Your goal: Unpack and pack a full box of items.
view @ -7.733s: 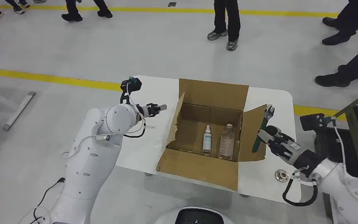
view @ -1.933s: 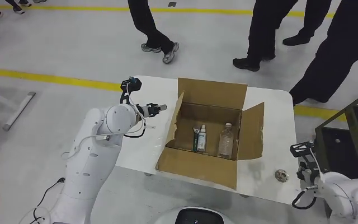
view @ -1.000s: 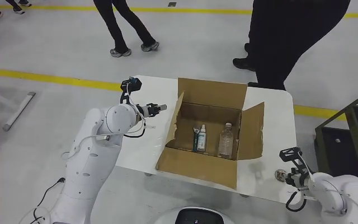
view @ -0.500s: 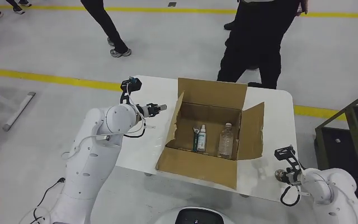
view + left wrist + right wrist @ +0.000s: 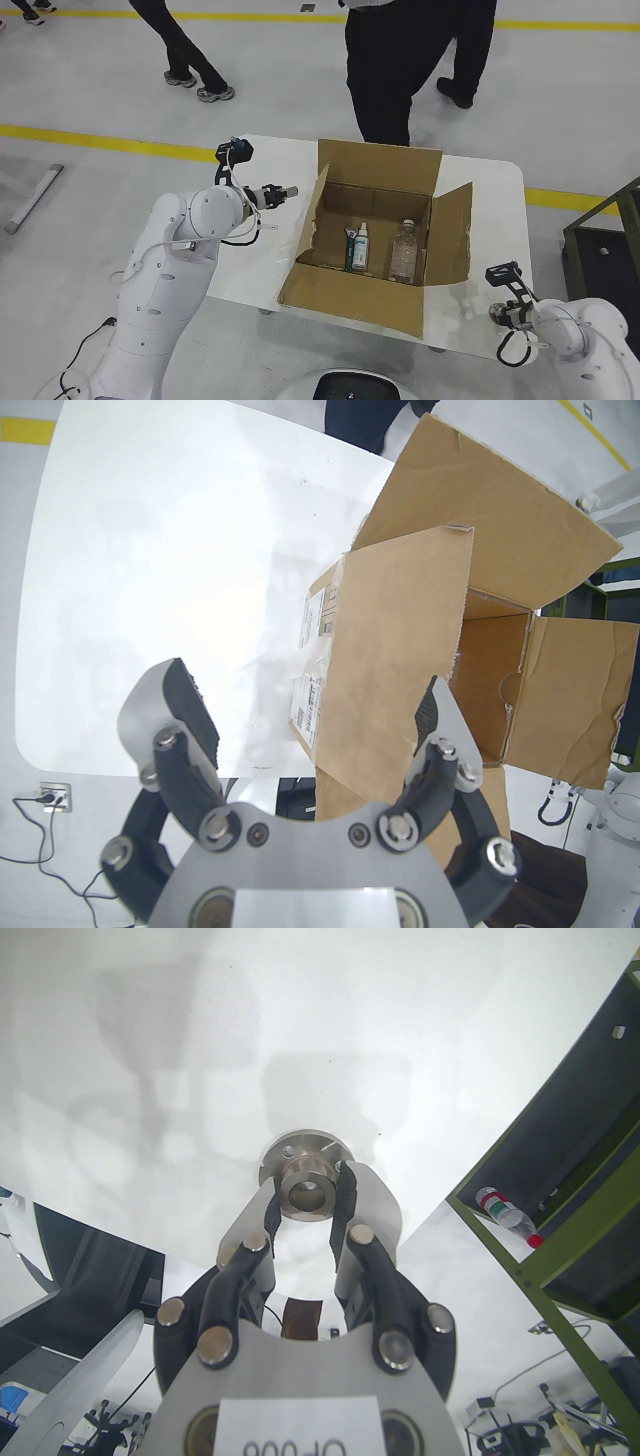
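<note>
Two claws are in view, one at each side of the cardboard box (image 5: 375, 240). The box stands open near the middle of the white bench (image 5: 480, 200) with all four flaps opened out. Three items lie on the box floor: a clear bottle (image 5: 403, 250) toward the robot's right, a small white bottle (image 5: 361, 246) near it, and a green-handled wrench (image 5: 349, 250) just beside the white bottle on its left. The left claw (image 5: 310, 695) hangs above the bench just beside the box's left flap; its jaws are spread wide and hold nothing. The right claw (image 5: 308, 1200) is down at the bench's near right corner, well apart from the box, at a flanged metal fitting (image 5: 300, 1150) that rests flange-down on the bench. Its jaws are drawn in narrowly, with the pads (image 5: 345, 1208) set against opposite sides of the fitting's raised hub. A green rack (image 5: 500, 1252) stands beside the bench on the right, with a capped bottle (image 5: 505, 1215) lying on its shelf.
</note>
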`<state>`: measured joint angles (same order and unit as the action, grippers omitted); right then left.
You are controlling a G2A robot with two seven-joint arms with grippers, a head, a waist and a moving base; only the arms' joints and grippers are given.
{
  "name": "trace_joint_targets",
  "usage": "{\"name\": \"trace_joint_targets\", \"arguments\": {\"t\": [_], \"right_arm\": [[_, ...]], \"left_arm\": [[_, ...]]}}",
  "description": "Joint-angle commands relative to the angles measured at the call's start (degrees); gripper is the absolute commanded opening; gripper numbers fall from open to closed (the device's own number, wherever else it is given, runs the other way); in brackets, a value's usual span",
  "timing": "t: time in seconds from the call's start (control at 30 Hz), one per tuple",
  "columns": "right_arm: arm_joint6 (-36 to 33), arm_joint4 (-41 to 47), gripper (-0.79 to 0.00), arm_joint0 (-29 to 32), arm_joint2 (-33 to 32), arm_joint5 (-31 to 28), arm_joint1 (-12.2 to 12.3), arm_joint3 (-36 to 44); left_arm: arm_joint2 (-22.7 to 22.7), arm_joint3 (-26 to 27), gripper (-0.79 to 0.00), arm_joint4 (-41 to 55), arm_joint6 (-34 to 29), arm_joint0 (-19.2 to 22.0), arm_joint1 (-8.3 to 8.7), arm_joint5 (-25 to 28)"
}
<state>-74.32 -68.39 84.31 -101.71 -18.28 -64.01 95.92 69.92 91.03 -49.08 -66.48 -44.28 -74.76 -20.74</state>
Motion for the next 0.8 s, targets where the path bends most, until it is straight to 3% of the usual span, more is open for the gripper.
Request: {"name": "trace_joint_targets", "arguments": {"t": [0.0, 0.07, 0.43, 0.77], "right_arm": [[0.00, -0.09, -0.671, 0.00, 0.13, 0.26, 0.08, -0.06], [0.09, -0.25, -0.785, 0.01, 0.38, 0.51, 0.16, -0.11], [0.35, 1.66, -0.785, 1.28, -0.86, 1.16, 0.72, 3.42], [3.14, 18.00, -0.785, 7.12, -16.06, 3.33, 1.19, 23.91]], "left_arm": [[0.00, 0.00, 0.000, 0.00, 0.00, 0.00, 0.00, 0.00], [0.00, 0.00, 0.000, 0.00, 0.00, 0.00, 0.00, 0.00], [0.00, 0.00, 0.000, 0.00, 0.00, 0.00, 0.00, 0.00], [0.00, 0.00, 0.000, 0.00, 0.00, 0.00, 0.00, 0.00]]}}
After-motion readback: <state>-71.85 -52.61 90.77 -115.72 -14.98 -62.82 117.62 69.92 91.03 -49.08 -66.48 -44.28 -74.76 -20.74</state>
